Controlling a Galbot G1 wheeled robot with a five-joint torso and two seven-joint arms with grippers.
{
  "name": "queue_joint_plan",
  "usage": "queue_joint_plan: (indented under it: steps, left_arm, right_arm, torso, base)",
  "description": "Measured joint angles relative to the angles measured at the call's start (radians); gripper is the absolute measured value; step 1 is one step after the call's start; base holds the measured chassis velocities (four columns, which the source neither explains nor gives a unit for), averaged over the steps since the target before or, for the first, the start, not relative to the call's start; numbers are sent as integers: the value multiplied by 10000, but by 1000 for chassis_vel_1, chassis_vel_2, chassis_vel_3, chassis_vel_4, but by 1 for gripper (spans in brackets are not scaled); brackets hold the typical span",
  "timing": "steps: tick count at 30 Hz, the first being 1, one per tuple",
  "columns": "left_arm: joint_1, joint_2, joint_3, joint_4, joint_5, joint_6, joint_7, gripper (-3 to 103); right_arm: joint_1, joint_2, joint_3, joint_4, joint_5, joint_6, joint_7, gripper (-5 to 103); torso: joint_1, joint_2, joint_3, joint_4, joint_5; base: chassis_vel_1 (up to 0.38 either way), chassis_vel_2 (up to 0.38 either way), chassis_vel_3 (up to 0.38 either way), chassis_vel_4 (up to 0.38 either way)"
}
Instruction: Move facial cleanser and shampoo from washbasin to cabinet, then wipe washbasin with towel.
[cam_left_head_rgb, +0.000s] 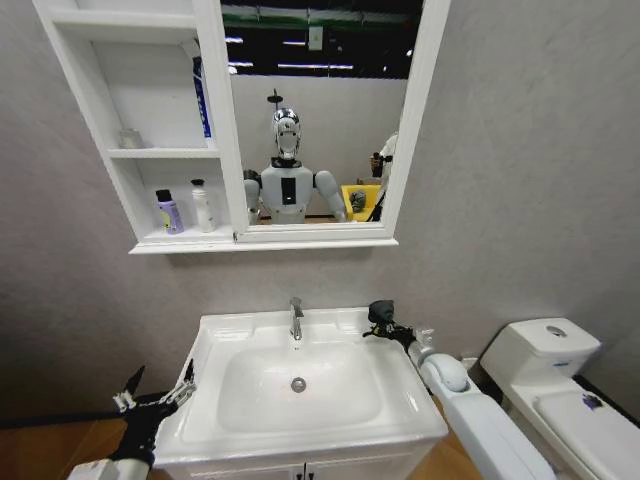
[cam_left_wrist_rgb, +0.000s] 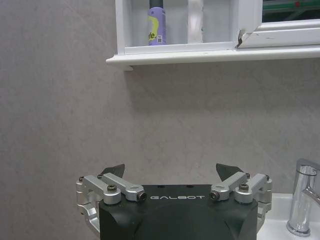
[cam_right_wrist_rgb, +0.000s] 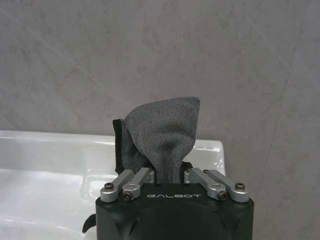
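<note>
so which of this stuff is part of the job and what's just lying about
Part of the job:
- washbasin
- cabinet
- towel, pinched in the right gripper at the basin's back right corner
- purple bottle and white bottle, on the cabinet's bottom shelf
- left gripper, open, left of the basin

Just there:
- toilet
- blue tube
- tap

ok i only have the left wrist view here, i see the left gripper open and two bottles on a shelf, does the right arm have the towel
Observer: Yes, the right gripper is shut on the towel, at the washbasin's back right corner.
Operator: anything left in the bowl
Observer: No bottles; just the drain in the bowl.
Operator: where's my gripper relative to the basin
Observer: The left gripper is open beside the basin's front left edge.
</note>
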Motion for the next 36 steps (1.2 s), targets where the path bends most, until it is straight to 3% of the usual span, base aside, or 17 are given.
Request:
queue_joint_plan:
  steps: [2,3,6,13,16,20,21,23,24,26,27,30,36]
  left_arm:
    - [0,1,0,0,0,0,0,100]
    - [0,0,0,0,0,0,0,100]
    - [0,0,0,0,0,0,0,100]
    - [0,0,0,0,0,0,0,100]
    - [0,1,0,0,0,0,0,100]
    - [0,1,2,0,0,0,0,100]
    - [0,1,2,0,0,0,0,100]
    - [0,1,-1,0,0,0,0,100]
    - [0,1,-1,0,0,0,0,100]
    - [0,1,2,0,-1,0,2,100]
    - [0,1,2,0,-1,0,2,100]
    - [0,2,0,-1,0,0,-2,100]
    - [0,0,0,-1,0,0,-1,100]
  right_arm:
    - [-87,112,-28,46,1,-194,142,24]
    - [-231,195,-47,127,-11,-352,285,34]
    - [-416,286,-53,225,-121,-487,480,40]
    - [-446,356,6,228,-302,-451,826,67]
    - [-759,81,91,923,-384,-327,996,83]
    - [-1534,-211,374,2605,-426,-591,1416,94]
    - [-1534,-211,374,2605,-426,-591,1416,94]
    - [-2742,-301,907,4799,-550,-1107,2203,99]
    - [-2742,-301,907,4799,-550,-1107,2203,99]
    - [-4133,39,1446,6688,-1482,-1191,2821,100]
    - [-4133,39,1446,6688,-1482,-1191,2821,100]
    - [-6057,1010,1811,8895,-2847,-969,3269,100]
    - [-7600,1914,1455,10988,-3919,-1225,3444,100]
  torso:
    - [0,0,0,-1,-3]
    - [-1,0,0,-4,-1]
    - [-1,0,0,-6,-1]
    - [-2,0,0,-1,0]
    - [-1,0,0,-1,0]
    - [-1,0,0,-8,0]
    - [-1,0,0,-8,0]
    - [-2,1,-2,-3,-1]
    - [-2,1,-2,-3,-1]
    - [-2,0,-3,-3,-2]
    - [-2,0,-3,-3,-2]
    - [-3,1,-3,-9,-1]
    - [-4,2,-4,-4,-5]
  base:
    - [0,0,0,0]
    - [0,0,0,0]
    - [0,0,0,0]
    - [0,0,0,0]
    - [0,0,0,0]
    - [0,0,0,0]
    - [0,0,0,0]
    - [0,0,0,0]
    - [0,0,0,0]
    - [0,0,0,0]
    - [0,0,0,0]
    - [0,0,0,0]
    - [0,0,0,0]
